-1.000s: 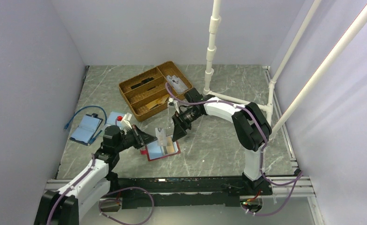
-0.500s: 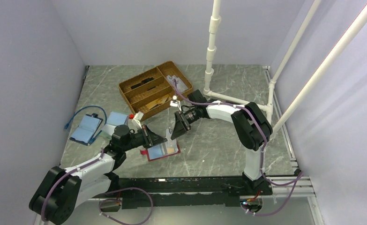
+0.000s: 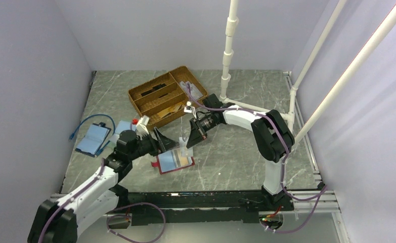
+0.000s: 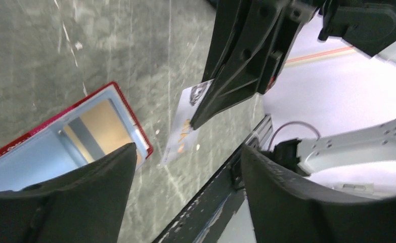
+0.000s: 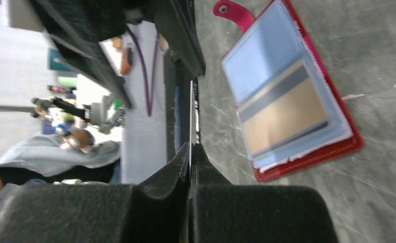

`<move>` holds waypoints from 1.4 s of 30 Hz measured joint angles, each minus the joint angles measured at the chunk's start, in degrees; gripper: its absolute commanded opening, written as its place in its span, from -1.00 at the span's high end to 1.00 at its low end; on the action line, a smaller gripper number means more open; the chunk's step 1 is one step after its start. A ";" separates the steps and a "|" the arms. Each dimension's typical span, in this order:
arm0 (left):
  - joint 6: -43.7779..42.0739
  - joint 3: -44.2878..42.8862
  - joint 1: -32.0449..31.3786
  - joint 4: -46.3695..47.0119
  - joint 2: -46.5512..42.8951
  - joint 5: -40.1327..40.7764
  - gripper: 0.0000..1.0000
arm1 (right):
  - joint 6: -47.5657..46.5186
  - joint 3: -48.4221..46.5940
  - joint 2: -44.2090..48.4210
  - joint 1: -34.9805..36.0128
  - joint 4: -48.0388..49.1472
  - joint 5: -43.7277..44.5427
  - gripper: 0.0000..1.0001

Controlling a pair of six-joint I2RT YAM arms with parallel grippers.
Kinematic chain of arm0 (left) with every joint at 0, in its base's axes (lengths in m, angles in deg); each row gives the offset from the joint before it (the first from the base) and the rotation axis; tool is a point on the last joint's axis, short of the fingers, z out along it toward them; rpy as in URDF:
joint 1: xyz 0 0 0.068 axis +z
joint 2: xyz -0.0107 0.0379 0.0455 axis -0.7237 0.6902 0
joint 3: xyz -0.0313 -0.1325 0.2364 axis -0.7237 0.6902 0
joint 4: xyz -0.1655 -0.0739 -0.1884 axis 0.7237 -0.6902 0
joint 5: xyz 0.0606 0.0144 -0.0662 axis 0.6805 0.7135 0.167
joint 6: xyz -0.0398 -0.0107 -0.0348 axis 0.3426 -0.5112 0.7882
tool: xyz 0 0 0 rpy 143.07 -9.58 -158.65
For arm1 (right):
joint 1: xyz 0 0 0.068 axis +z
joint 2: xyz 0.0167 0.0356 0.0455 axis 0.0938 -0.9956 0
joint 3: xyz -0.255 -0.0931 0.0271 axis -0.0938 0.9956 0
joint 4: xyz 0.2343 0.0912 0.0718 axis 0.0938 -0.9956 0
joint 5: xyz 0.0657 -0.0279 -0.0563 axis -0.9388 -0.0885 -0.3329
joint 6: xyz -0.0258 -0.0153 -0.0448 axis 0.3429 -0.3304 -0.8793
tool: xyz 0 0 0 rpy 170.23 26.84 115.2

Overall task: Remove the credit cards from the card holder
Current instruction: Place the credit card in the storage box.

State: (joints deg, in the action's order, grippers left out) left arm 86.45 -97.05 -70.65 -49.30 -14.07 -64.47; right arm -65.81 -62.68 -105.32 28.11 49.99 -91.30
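Beside the open red leather-like card holder, the right pincer pinched a thin pale plastic card, probably stiff and slick, by its edge; the left pincer stood spread.

Soft, even overhead light leaves only faint shadows on the grey marbled tabletop. In both wrist views the black fingers blur at six o'clock. Glare whitens the thin pale plastic credit card and the background at three o'clock. The red leather-like card holder looks sharp.
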 measured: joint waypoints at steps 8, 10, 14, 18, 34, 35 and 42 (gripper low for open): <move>-10.32 -14.75 3.41 -22.29 -6.86 5.95 -0.99 | -18.60 -6.62 5.90 -0.68 -13.86 12.37 1.00; -13.88 -18.88 4.04 -27.54 -4.48 6.54 -0.99 | -21.29 -7.10 8.48 -0.76 -15.13 16.74 1.00; -21.53 -27.87 4.50 -36.17 2.71 8.61 -0.99 | -24.96 -10.10 11.34 -0.90 -17.29 24.59 1.00; -29.99 -34.21 4.72 -41.05 7.89 12.31 -0.99 | -28.09 -18.34 10.69 -1.25 -20.31 32.06 1.00; -40.94 -33.22 6.19 -45.46 5.84 16.48 -0.99 | -31.93 -55.41 -10.12 -3.41 -27.45 44.65 1.00; -40.98 -33.20 6.36 -45.59 5.81 16.52 -0.99 | -32.11 -57.27 -12.09 -3.56 -27.85 45.35 1.00; -41.18 -32.98 7.65 -45.81 5.84 17.94 -0.99 | -33.94 -63.25 -21.62 -4.59 -27.85 49.13 1.00</move>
State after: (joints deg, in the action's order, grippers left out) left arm 45.28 -130.04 -63.00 -95.12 -8.23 -46.53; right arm -99.75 -125.94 -126.93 23.52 22.14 -42.16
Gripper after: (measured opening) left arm 0.994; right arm 0.009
